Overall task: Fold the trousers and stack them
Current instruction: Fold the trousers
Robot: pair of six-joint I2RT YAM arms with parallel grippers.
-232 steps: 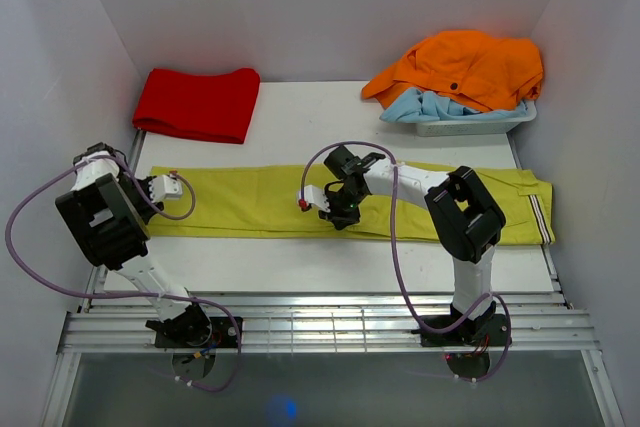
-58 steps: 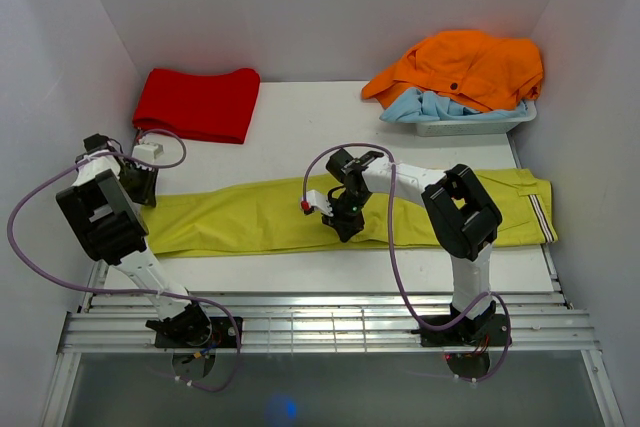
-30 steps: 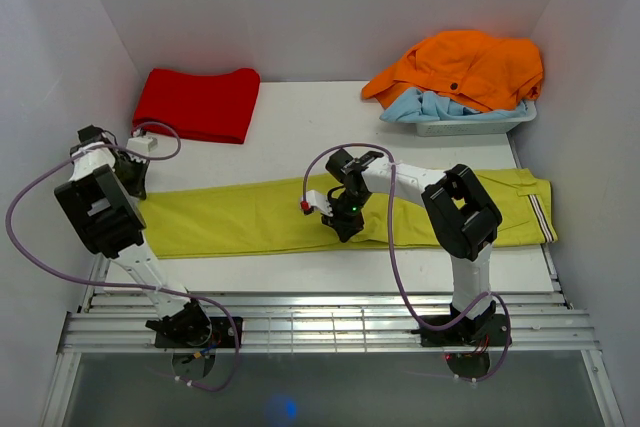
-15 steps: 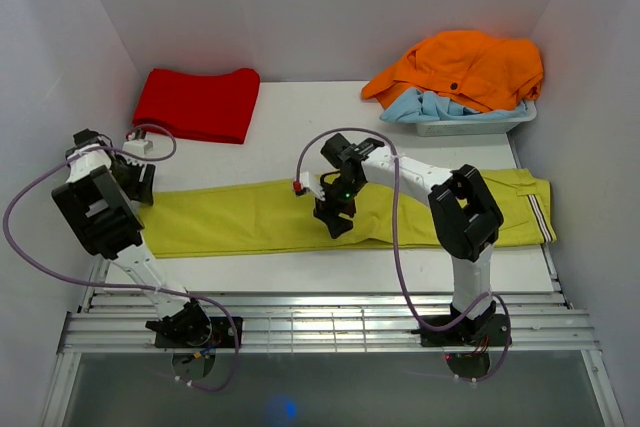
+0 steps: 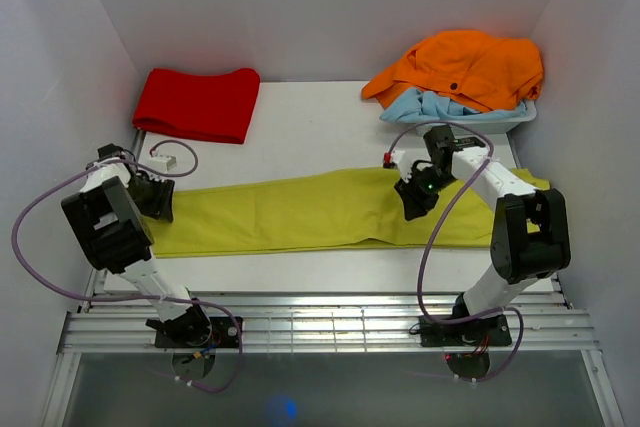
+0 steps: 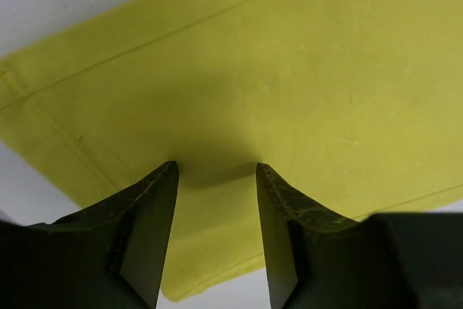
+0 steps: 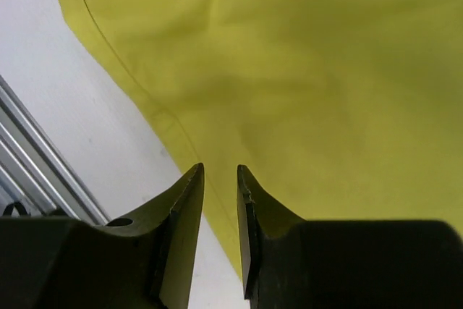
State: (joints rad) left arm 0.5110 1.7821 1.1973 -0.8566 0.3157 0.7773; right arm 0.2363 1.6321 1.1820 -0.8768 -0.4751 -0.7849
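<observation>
Left gripper (image 6: 217, 170): jaws apart, nothing between them, tips low over the hem end of the trousers (image 5: 300, 212), which lie flat beneath it and run off toward the right gripper (image 7: 219, 170). Right gripper: jaws only a narrow slit apart, holding nothing, trousers directly below, with the fabric edge passing under the fingertips and bare table (image 7: 87, 128) beside it. Folded red cloth (image 5: 197, 104) lies beyond the left gripper, orange garment (image 5: 470, 67) beyond the right.
</observation>
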